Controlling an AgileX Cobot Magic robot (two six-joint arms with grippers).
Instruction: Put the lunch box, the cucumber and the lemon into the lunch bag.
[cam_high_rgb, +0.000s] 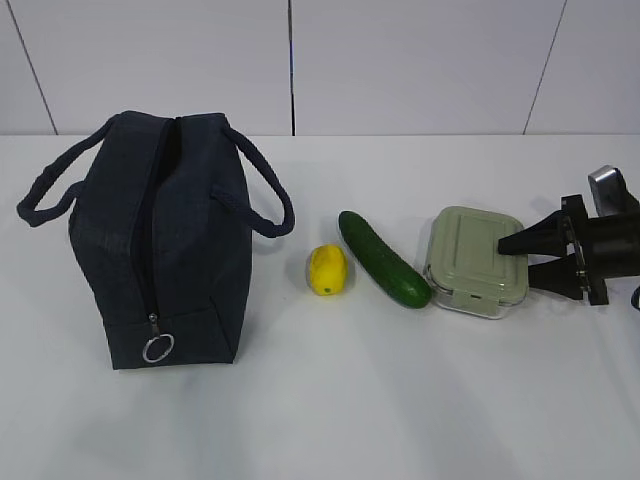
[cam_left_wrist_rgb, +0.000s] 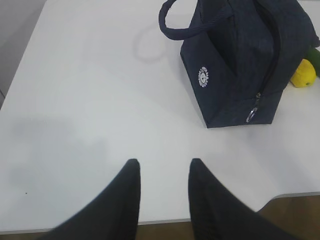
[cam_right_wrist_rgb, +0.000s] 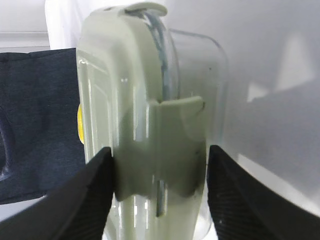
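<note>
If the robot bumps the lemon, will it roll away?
Probably a little. The lemon is roundish and sits loose on the flat white table, so a nudge could wobble it sideways. Its oval shape likely stops it soon, and the cucumber close beside it might block it.

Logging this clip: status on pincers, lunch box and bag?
Right pincer straddling lunch box, grip not confirmed. Left pincer open, empty. Bag zipper looks open. Cucumber, lemon on table.
</note>
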